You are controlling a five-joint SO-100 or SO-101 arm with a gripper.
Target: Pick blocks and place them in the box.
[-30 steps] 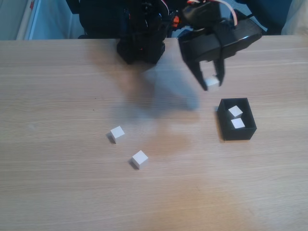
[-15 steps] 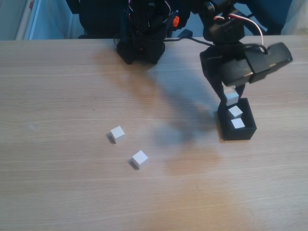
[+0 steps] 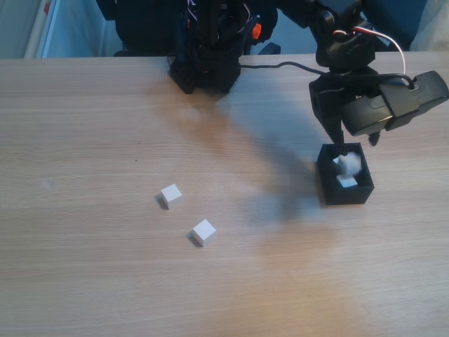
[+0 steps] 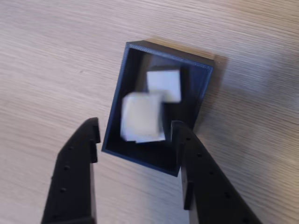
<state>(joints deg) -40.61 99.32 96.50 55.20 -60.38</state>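
The black box stands on the wooden table at the right. My gripper hangs just above it, open. Below its fingertips a motion-blurred white block is free of the fingers, over the box's far half, and another block lies in the near half. In the wrist view the gripper straddles the box, with the blurred block between and beyond the fingers and a sharper block on the floor behind it. Two more blocks lie loose on the table, one left of centre and one nearer the front.
The arm's black base stands at the table's back edge, with a cable running right from it. The arm's shadow falls across the wood left of the box. Open tabletop surrounds the two loose blocks.
The gripper carried a block rightward a short way to above the box, then opened. The block left the fingers and now blurs over the box's inside.
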